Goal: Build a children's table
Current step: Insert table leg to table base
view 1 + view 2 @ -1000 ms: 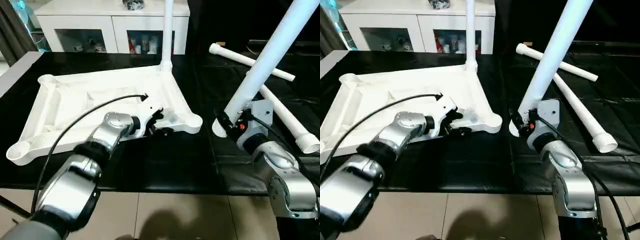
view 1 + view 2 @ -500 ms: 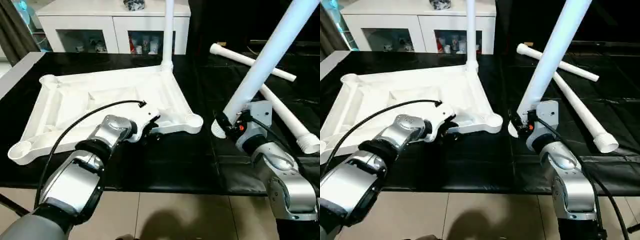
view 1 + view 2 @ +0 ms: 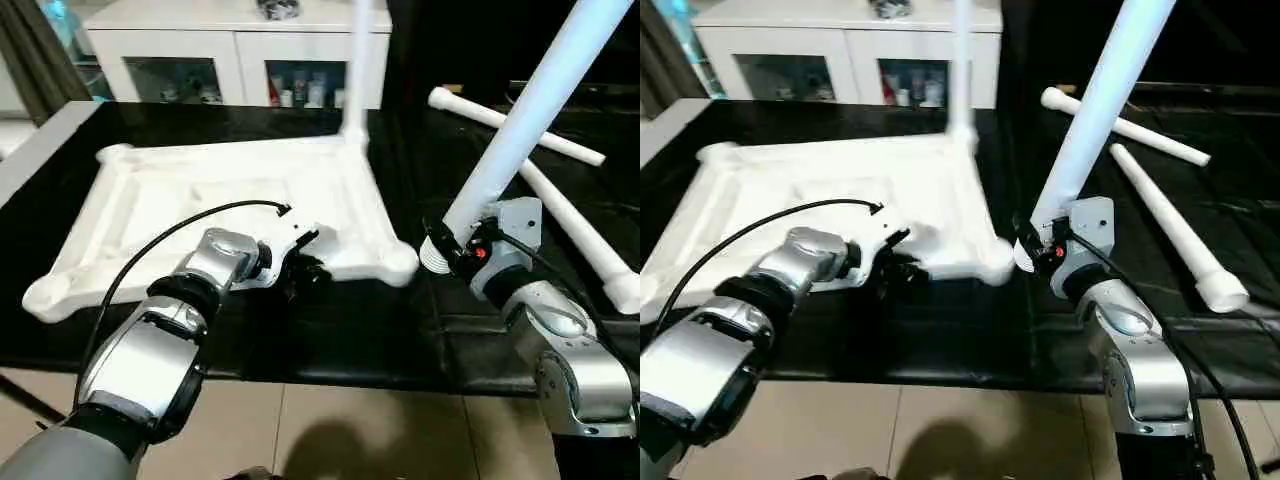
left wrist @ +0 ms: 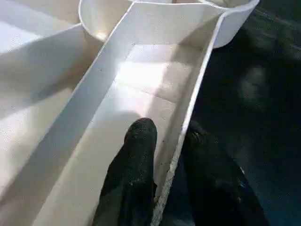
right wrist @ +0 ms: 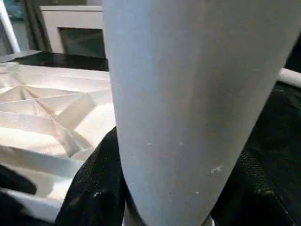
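Upside-down on the black counter point(image 3: 330, 330) lies the white plastic rectangular tabletop point(image 3: 200, 200), its ribbed underside facing up and round sockets at its corners. At its near edge the left hand point(image 3: 305, 268) grips the thin rim wall: in the left wrist view one black finger point(image 4: 134, 165) sits inside the rib channel and the other outside, the wall pinched between them, just short of the near right corner socket point(image 3: 400, 262). At the tabletop's far right corner one white tubular leg point(image 3: 355, 70) stands upright in its socket. Behind it, past the counter, a white cabinet with glass doors point(image 3: 240, 55) shows small items on its shelves.

Right of the tabletop, the right hand point(image 3: 452, 250) is clenched around a second long white tapered leg point(image 3: 530, 110), holding it near its wide ribbed end, which hangs just beside the near right corner socket; whether it touches the counter is hard to say. The leg leans up and away to the right. Farther right, two more white legs point(image 3: 560, 205) lie apart on the counter.
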